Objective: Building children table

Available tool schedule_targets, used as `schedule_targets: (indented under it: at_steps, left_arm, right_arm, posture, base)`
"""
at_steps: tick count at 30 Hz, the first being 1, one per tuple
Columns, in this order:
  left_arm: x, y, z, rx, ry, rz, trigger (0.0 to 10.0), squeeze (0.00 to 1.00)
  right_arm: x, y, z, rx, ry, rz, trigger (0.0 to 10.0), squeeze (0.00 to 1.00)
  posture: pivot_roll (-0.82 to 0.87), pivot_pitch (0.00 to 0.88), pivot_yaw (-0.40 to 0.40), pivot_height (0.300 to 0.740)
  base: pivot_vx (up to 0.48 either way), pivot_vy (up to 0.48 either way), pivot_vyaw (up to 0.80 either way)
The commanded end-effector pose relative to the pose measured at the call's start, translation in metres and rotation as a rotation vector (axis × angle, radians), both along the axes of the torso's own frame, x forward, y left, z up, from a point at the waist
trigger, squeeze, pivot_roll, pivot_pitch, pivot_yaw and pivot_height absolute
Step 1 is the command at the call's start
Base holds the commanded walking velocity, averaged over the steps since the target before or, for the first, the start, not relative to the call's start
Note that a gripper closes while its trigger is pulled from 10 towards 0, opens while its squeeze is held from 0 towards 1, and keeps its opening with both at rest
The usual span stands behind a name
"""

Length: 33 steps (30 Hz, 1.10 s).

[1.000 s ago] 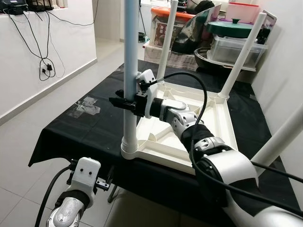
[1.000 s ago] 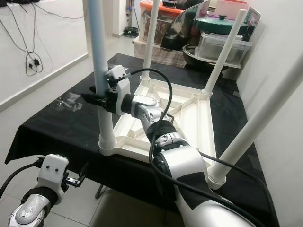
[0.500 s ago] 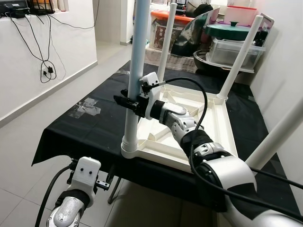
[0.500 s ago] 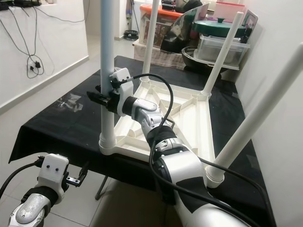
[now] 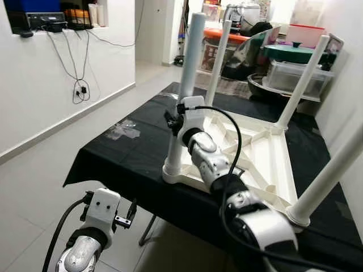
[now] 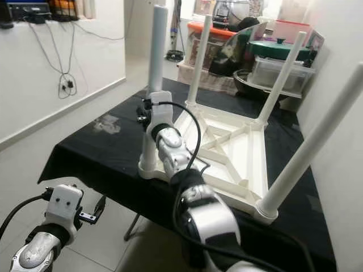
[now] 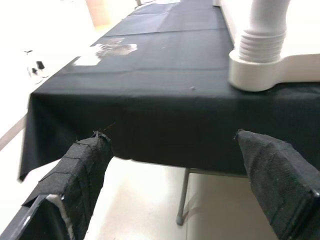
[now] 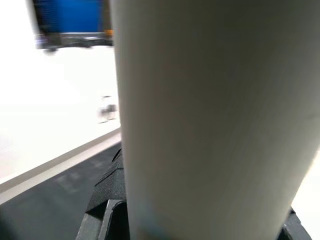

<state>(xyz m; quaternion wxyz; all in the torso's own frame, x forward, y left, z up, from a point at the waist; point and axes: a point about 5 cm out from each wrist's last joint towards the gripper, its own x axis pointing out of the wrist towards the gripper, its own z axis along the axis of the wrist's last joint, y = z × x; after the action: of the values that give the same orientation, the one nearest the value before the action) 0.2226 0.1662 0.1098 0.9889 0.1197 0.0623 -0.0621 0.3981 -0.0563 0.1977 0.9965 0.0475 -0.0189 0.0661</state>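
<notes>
Now the near-left table leg [image 5: 184,90] stands upright in its corner socket of the upturned white tabletop [image 5: 266,164], which lies on the black-draped table [image 5: 122,156]. The leg already stood upright a second ago. Right gripper [image 5: 172,121] remains clamped on this leg. Left gripper [image 7: 182,180] hangs beside the table edge, fingers apart.

Silver jointed arms; white wrist housings; looping black cables; black fabric-wrapped fingers [image 7: 82,170].
</notes>
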Motion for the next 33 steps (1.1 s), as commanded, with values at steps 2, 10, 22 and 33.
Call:
schedule_targets:
  at_steps: [2,10,22,33]
  left_arm:
    - [0.003,-0.001,-0.001,0.0,-0.002,-0.006,10.0,0.0]
    - [0.003,-0.001,-0.001,0.001,-0.001,-0.004,10.0,0.0]
    - [0.003,0.0,-0.002,0.004,-0.001,0.002,10.0,0.0]
    - [0.004,0.0,-0.003,0.009,0.001,0.01,10.0,0.0]
  right_arm:
    - [-0.002,-0.021,-0.022,-0.029,0.084,-0.156,0.0,0.0]
    - [-0.007,-0.006,-0.029,-0.066,0.163,-0.161,0.0,0.0]
    - [-0.008,-0.007,-0.03,-0.075,0.208,-0.273,0.0,0.0]
    - [-0.01,-0.011,-0.04,-0.046,0.308,-0.361,0.0,0.0]
  posture:
    - [0.14,0.0,-0.129,0.74]
    - [0.14,0.0,-0.13,0.74]
    - [0.14,0.0,-0.135,0.74]
    - [0.14,0.0,-0.139,0.74]
  base:
    - [0.0,0.0,0.0]
    - [0.0,0.0,0.0]
    - [0.0,0.0,0.0]
    - [0.0,0.0,0.0]
